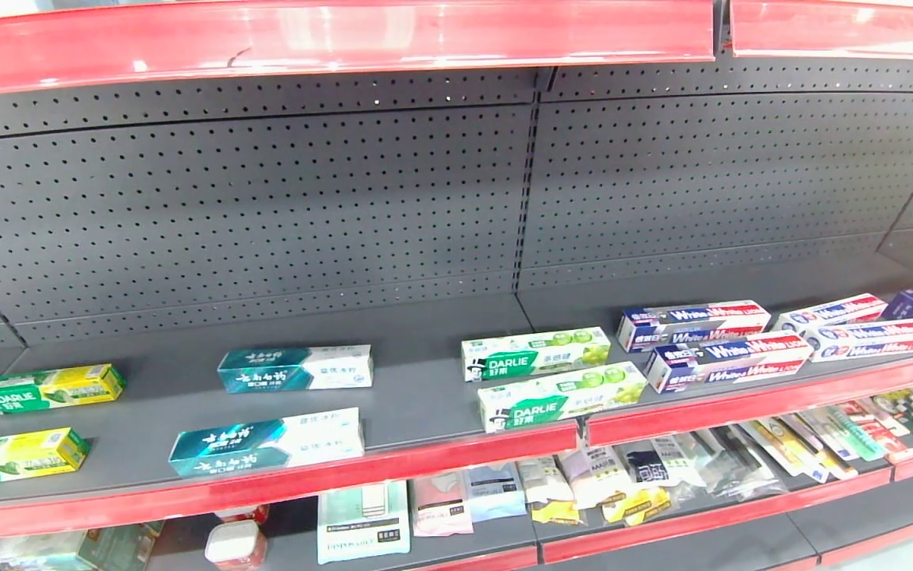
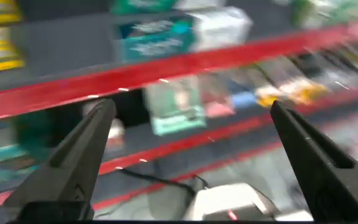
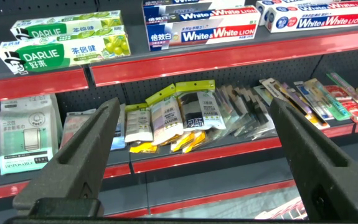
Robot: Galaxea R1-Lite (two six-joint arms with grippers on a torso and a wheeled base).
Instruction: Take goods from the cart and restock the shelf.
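Head view: shelf [image 1: 424, 381], dark deck with a red edge strip [image 1: 345, 476]. On it, in pairs, lie yellow-green toothpaste boxes [image 1: 47, 388] at the left, teal-and-white boxes [image 1: 295, 368], pale green boxes [image 1: 535, 354], and blue-red-white boxes [image 1: 694, 323] at the right. All carry large printed lettering on their fronts. On the tier below are flat packets [image 1: 583, 476] and toothbrush packs [image 1: 845, 432].

Left wrist view: left gripper [image 2: 192, 107], jaws spread wide, nothing between them. A teal-and-white box sits on the deck beyond. Print too blurred to read.

Right wrist view: right gripper [image 3: 195, 104], jaws spread wide, empty. It faces the pale green and blue-red-white boxes, with packets and a white pouch [image 3: 29, 134] beneath.
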